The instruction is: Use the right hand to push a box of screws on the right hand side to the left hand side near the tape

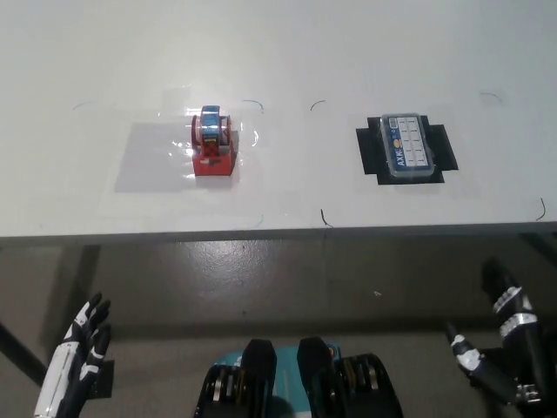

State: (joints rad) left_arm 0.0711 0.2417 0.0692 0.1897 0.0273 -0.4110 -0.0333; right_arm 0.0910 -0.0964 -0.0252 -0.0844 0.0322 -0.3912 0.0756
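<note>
White table (278,52) surface fills the upper half of the head view; its front edge runs straight across the middle. Grey floor shows below the edge.

Box (408,147): flat, grey-rimmed, with a blue label strip and a grid of pale cells on the lid. It lies at about 2 o'clock from picture centre, resting on a black mat (444,148) that shows on all sides of it. The long axis of the box points roughly toward 12 o'clock.

Tape (212,142): a roll seated in a red dispenser, at about 11 o'clock from picture centre, well apart from the box. It stands on a clear glossy sheet (148,157) fixed to the table.

Right hand (509,344): black, at 4 o'clock, below the table edge and off the table. Fingers are spread and hold nothing.

Left hand (83,344): white, at 8 o'clock, resting below the table edge. Fingers are apart and hold nothing.
</note>
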